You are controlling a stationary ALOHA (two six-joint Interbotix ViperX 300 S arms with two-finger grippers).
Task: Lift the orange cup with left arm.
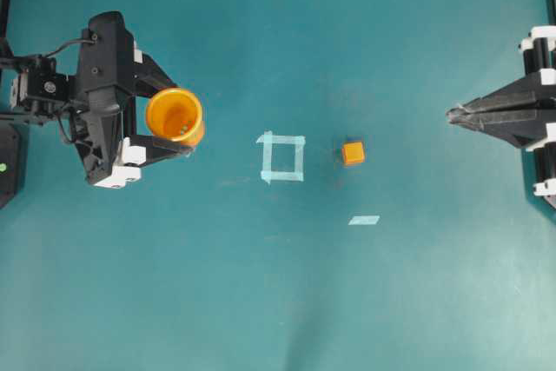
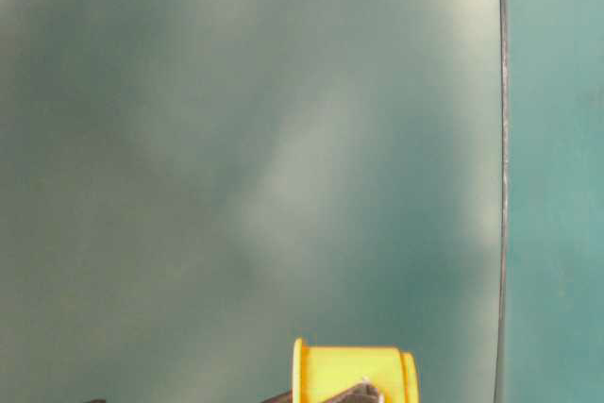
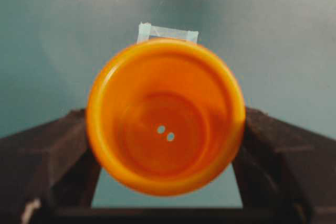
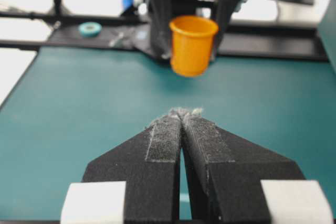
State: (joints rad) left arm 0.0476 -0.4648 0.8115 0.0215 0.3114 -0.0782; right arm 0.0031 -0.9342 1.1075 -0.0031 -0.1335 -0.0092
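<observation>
While its claw [image 1: 170,117] grips the orange cup [image 1: 175,115], the left arm [image 1: 95,84] holds it aloft.

The orange cup [image 1: 175,115] sits upright, mouth up, clamped between the left gripper's [image 1: 170,115] fingers, lifted clear off the table [image 4: 79,103]. Glossy plastic, lighter rim, darker inside, well left of the tape square [image 1: 282,157].

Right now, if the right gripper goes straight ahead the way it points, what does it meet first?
The right gripper, jaws shut, points across the table at the orange cup held by the left gripper. But the cup seems lifted, so it may pass underneath; the orange cube lies slightly off that line.
</observation>
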